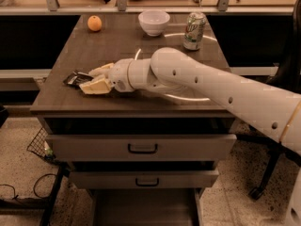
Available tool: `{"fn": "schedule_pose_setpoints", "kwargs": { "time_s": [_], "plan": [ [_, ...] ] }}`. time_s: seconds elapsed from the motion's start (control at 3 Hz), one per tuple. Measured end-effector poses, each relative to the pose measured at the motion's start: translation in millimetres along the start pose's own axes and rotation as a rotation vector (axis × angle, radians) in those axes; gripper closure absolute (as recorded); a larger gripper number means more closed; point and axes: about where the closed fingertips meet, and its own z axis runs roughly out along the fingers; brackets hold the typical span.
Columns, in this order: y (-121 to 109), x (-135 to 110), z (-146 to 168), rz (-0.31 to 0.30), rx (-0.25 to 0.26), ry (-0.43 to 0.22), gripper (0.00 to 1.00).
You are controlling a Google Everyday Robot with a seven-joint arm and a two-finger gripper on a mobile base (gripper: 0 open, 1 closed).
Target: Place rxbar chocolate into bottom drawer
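Rxbar chocolate (73, 78), a small flat bar in a dark crinkled wrapper, is not yet at its destination. The brown wood-grain cabinet top (117, 46) carries it near the front left corner, while the bottom drawer (146, 210), a wide shallow grey tray, stands pulled out beneath the two handled drawers, judged ready to receive it. The white robot arm (211, 86) lies low across the top so that the cream two-finger gripper (86, 80) meets the flat bar side-on, its fingers closed on the bar's near end.
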Motion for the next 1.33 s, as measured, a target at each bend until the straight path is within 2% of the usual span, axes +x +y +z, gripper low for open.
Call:
{"fn": "schedule_pose_setpoints", "kwargs": {
  "time_s": [1.33],
  "plan": [
    [0.1, -0.2, 0.0, 0.000, 0.000, 0.000, 1.00]
  ]
}}
